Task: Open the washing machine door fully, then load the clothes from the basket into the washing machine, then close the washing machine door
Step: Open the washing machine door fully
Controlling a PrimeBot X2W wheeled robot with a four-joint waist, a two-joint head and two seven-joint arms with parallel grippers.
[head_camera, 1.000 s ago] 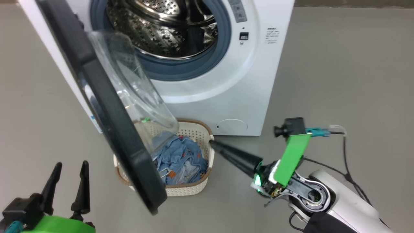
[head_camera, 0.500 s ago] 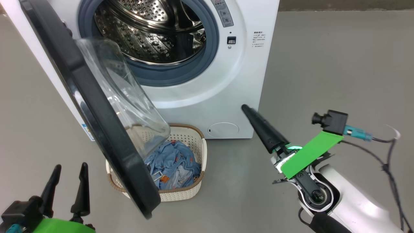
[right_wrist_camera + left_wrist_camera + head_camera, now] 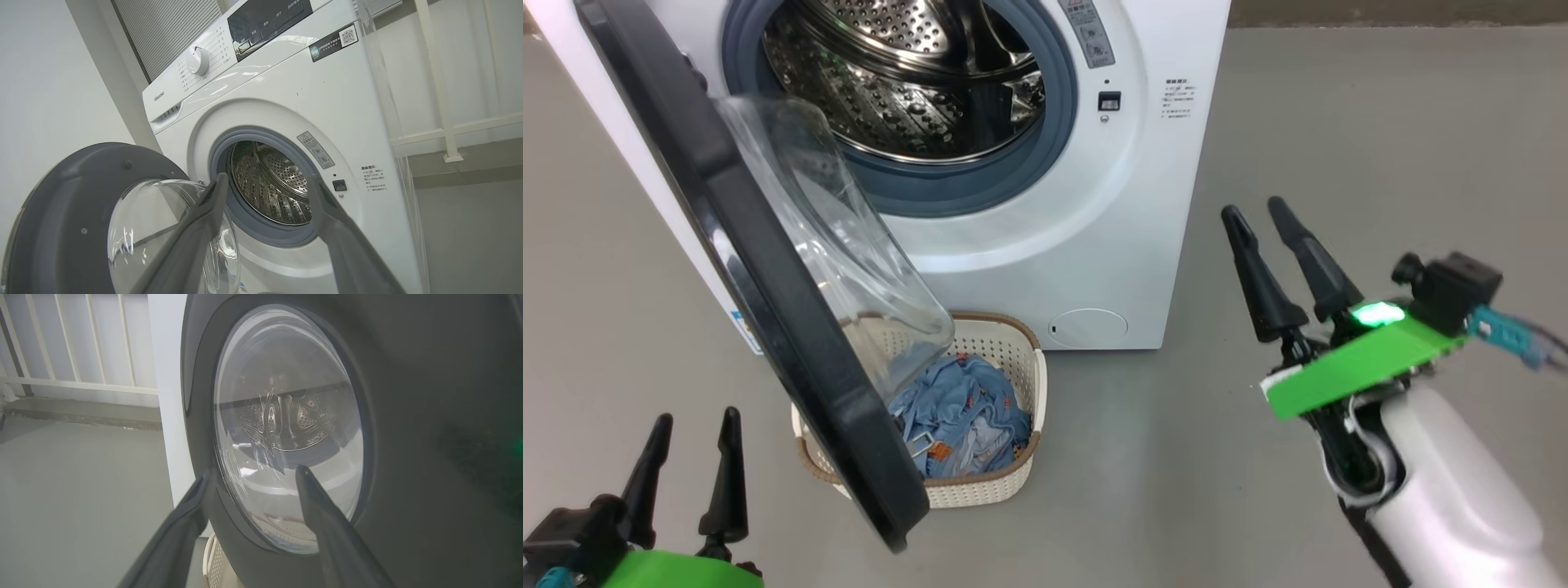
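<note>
Clothes | soft, light, limp bundle in basket, near-left under washing machine door | I'd pinch a top fold | left gripper, right gripper both spread wide, empty

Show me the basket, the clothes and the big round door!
the basket (image 3: 988, 492): head view, on its cream front wall.
the clothes (image 3: 968, 408): head view, middle of the blue bundle.
the washing machine door (image 3: 796, 327): head view, on its black rim.

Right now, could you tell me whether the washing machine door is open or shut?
Open: the washing machine door stands swung out from the front, leaving the steel drum exposed.
</note>
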